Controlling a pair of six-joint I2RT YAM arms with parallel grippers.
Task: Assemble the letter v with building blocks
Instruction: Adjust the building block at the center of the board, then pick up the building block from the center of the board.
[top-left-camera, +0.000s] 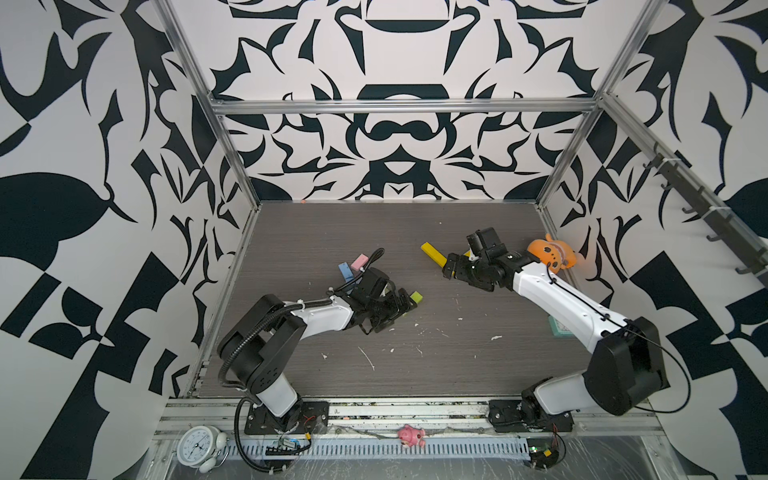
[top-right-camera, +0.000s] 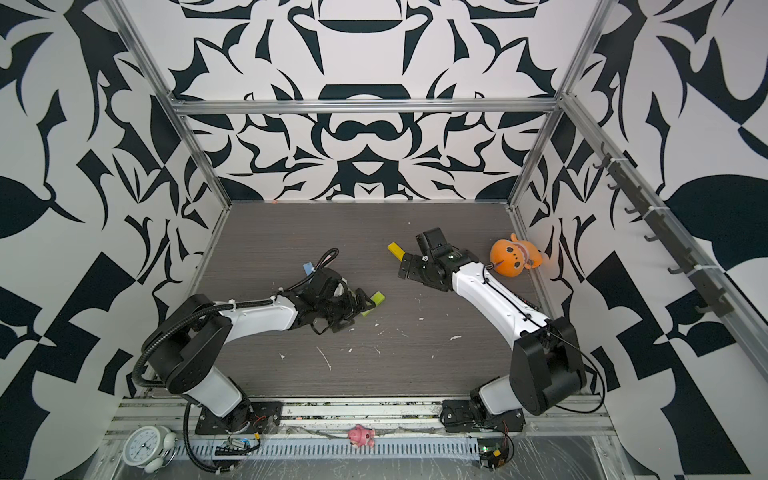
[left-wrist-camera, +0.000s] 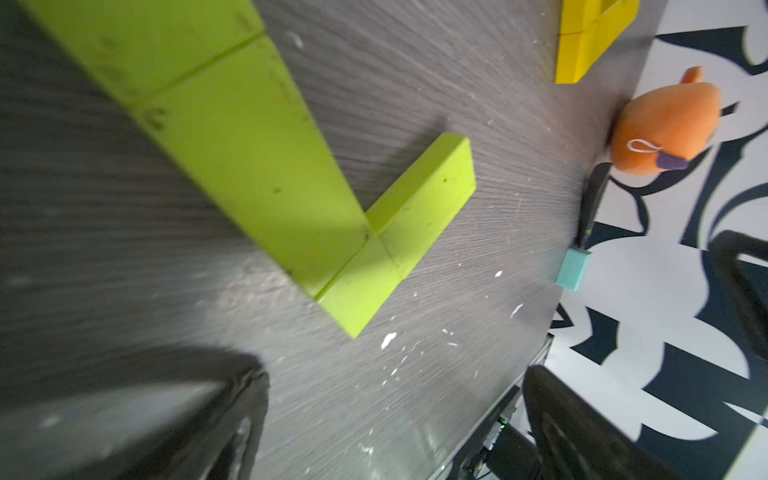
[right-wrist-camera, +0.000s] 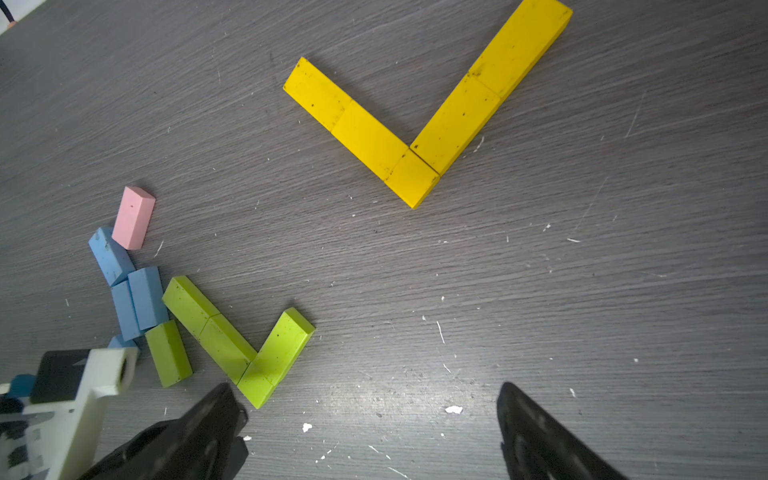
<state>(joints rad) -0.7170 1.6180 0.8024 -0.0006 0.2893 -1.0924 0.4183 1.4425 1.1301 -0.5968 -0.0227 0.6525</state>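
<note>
Saw two V shapes laid flat on the dark grey wood-grain worktop (right-wrist-camera: 582, 291). Counted five matte yellow rectangular bricks (right-wrist-camera: 370, 139) in the larger V, far and right of centre: three end to end in one arm, two in the other, touching at the point. Found it mostly hidden under the right tool (right-wrist-camera: 365, 388) in both top views, with one yellow end poking out. Counted four lime green bricks (right-wrist-camera: 228, 349) in the smaller V, near the middle of the worktop: arms uneven, one visibly shorter, surfaces speckled with dark marks. Noted a fifth lime green brick (right-wrist-camera: 168, 353) loose just beside its longer arm. Spotted a cluster of light blue bricks (right-wrist-camera: 143, 297) touching one another left of that, and a single pink brick (right-wrist-camera: 134, 218) at the cluster's far end, just beside a blue one. Saw the left tool (left-wrist-camera: 395, 374) low over the green V, black fingers spread wide, pinching nothing. Saw the right tool likewise spread and empty above the worktop. Noted an orange plush toy (top-left-camera: 552, 253) by the right wall.
</note>
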